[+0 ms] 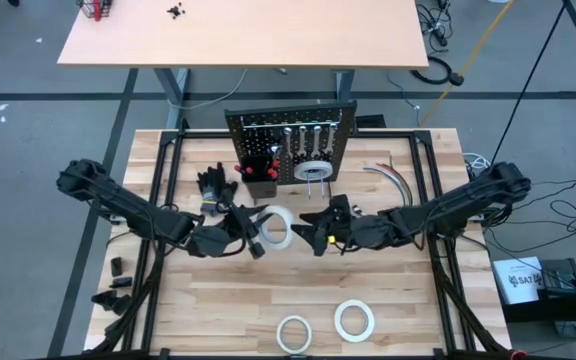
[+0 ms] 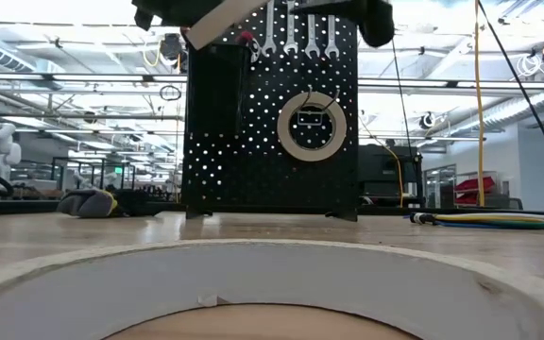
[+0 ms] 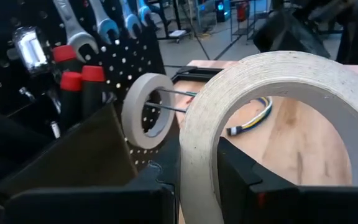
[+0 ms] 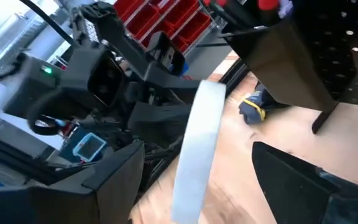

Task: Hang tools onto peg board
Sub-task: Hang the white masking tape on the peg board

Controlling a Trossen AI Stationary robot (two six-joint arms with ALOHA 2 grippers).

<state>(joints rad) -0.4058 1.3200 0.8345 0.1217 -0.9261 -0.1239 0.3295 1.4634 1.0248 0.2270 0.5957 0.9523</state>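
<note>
My left gripper (image 1: 256, 238) is shut on a white tape roll (image 1: 278, 228), held in the air in front of the upright black peg board (image 1: 290, 145). In the low view the roll (image 2: 220, 19) shows at the top edge. My right gripper (image 1: 313, 236) is open. In its wrist view its fingers (image 4: 120, 177) stand on either side of the roll (image 4: 197, 137) without touching it. A second tape roll (image 3: 146, 109) hangs on a peg board hook. Silver wrenches (image 3: 82, 37) and red-handled screwdrivers (image 3: 82, 78) are also on the board. My left gripper holds the tape roll by its wall (image 3: 197, 155), at the part of the ring nearest the wrist. One finger (image 3: 238, 177) is inside the ring and the other (image 3: 157, 190) outside. The fingers come roughly level from the table's left. The roll is lifted clear and tilted.
Two more white tape rolls (image 1: 293, 332) (image 1: 354, 320) lie flat near the table's near edge; one fills the low view's foreground (image 2: 272, 283). Black gloves (image 1: 213, 185) lie left of the board, and curved hoses (image 1: 388, 175) lie to its right.
</note>
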